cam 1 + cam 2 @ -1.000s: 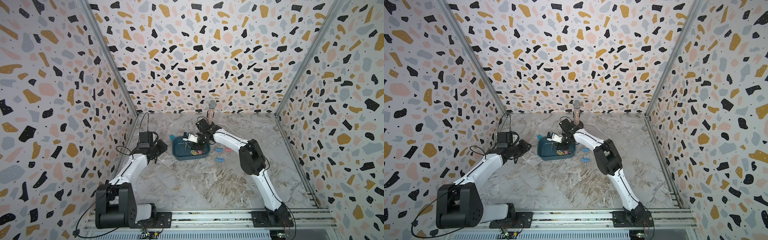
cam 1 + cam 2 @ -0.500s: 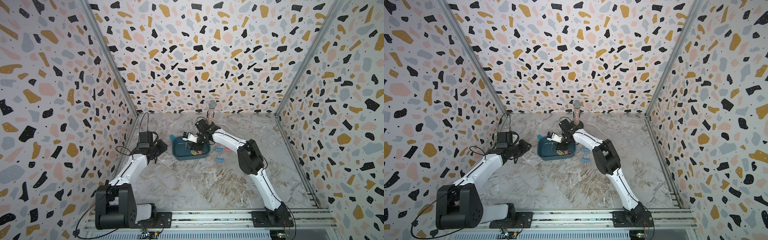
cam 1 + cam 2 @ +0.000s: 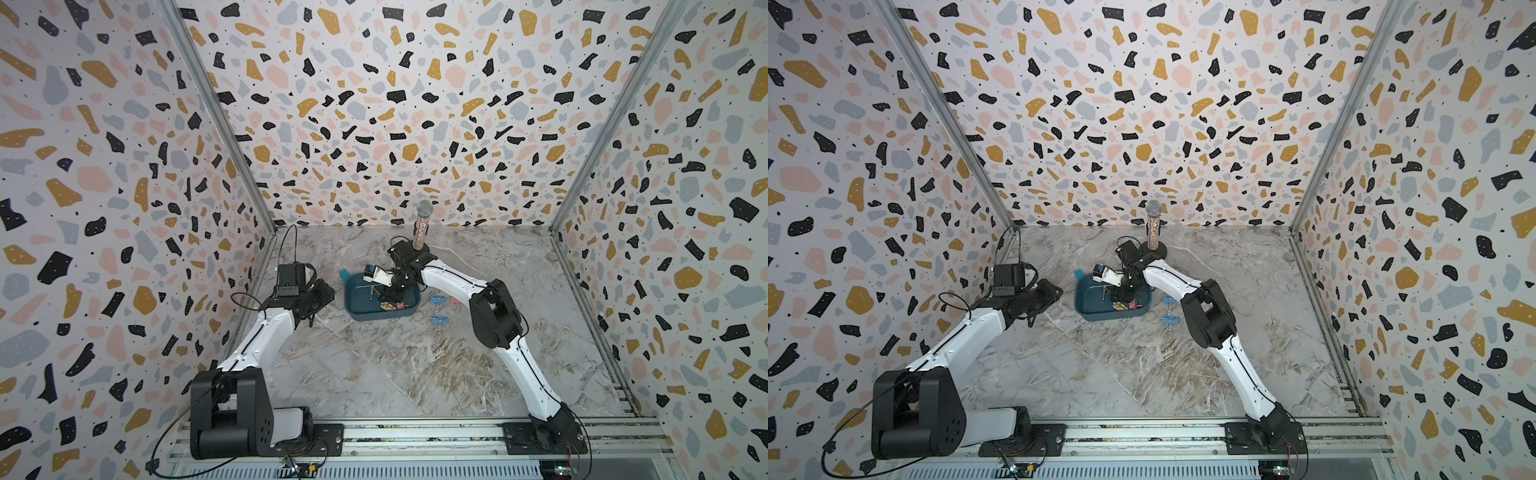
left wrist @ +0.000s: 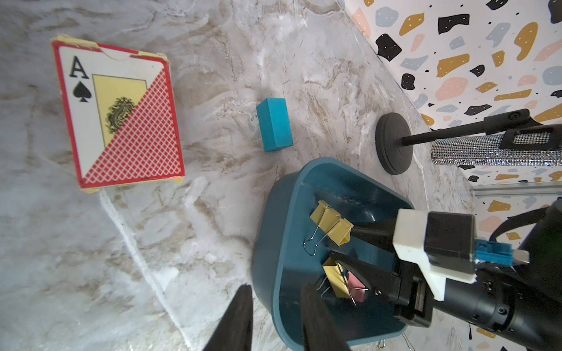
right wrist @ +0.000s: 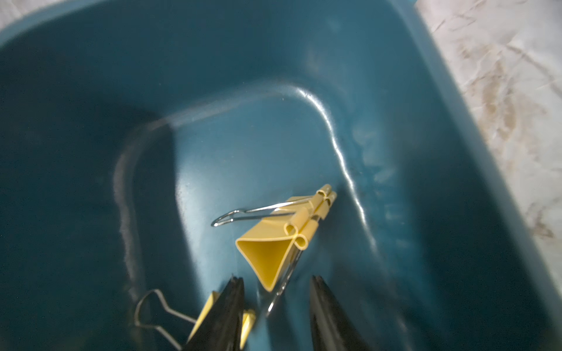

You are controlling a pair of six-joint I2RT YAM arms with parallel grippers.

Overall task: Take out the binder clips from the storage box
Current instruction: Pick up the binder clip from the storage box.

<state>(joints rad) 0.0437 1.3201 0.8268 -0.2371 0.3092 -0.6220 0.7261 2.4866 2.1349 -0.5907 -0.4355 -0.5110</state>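
Nearest me, 2 blue binder clips (image 3: 439, 319) lie on the marble just beside the storage box (image 3: 374, 316). At the box's other side hangs the left gripper (image 4: 273, 288), fingers slightly apart and holding nothing. Close to it a red card pack (image 4: 121, 115) lies flat, printed with "A" and 1 black spade. Inside the box the right gripper (image 5: 276, 278) is part-open over 2 yellow clips (image 5: 267, 252), gripping neither, with a pink clip (image 4: 355, 288) alongside. Farther back sit a teal block (image 4: 275, 124) and a glittery microphone (image 3: 422, 226) on its stand.
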